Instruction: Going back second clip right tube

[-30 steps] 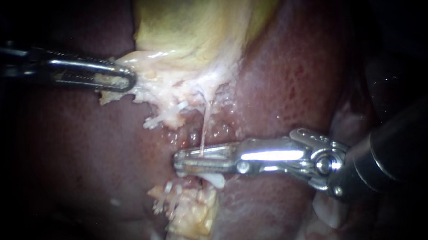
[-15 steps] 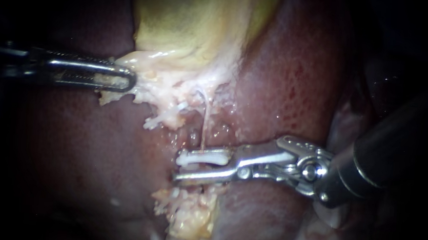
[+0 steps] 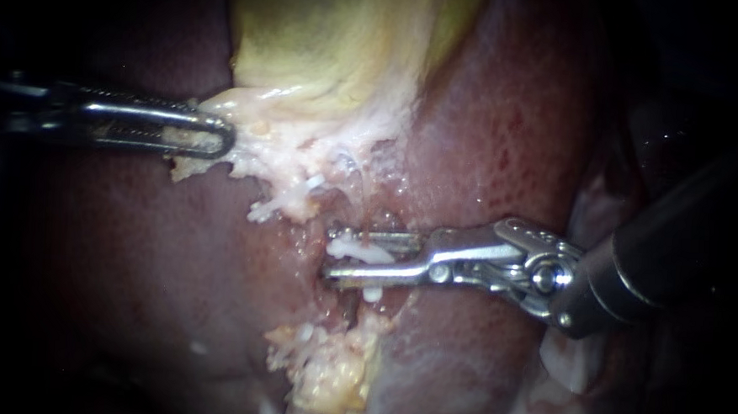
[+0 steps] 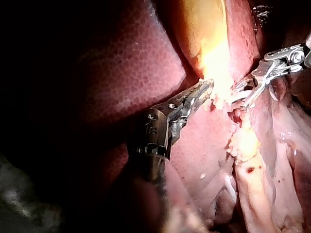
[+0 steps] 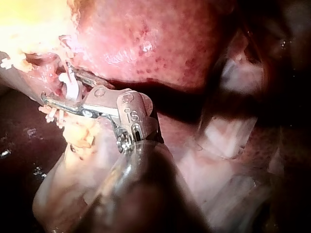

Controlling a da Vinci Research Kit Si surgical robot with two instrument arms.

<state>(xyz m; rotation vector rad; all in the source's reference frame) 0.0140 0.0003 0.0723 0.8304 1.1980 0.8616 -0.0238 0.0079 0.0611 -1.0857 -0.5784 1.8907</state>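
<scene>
Since half a second ago my right instrument has shifted up and a little to the right against the liver — its jaws are now sitting higher in the raw groove, closer under the frayed pale tissue. Those jaws are standing spread, with a clear gap between them. The white clip is lying lengthwise in that gap, nearer the upper jaw, with a dark sliver showing between it and the lower one. A thin pale tube is running down faintly from the frayed tissue toward the clip, and it is looking shorter than before. In the right wrist view the clip is sitting between the two jaws, close behind their tips.

My left instrument is holding where it was — its jaws are pinching the pale tissue from both sides at the lower edge of the yellow gallbladder. It is sitting well apart from the clip, across the groove from it.
</scene>
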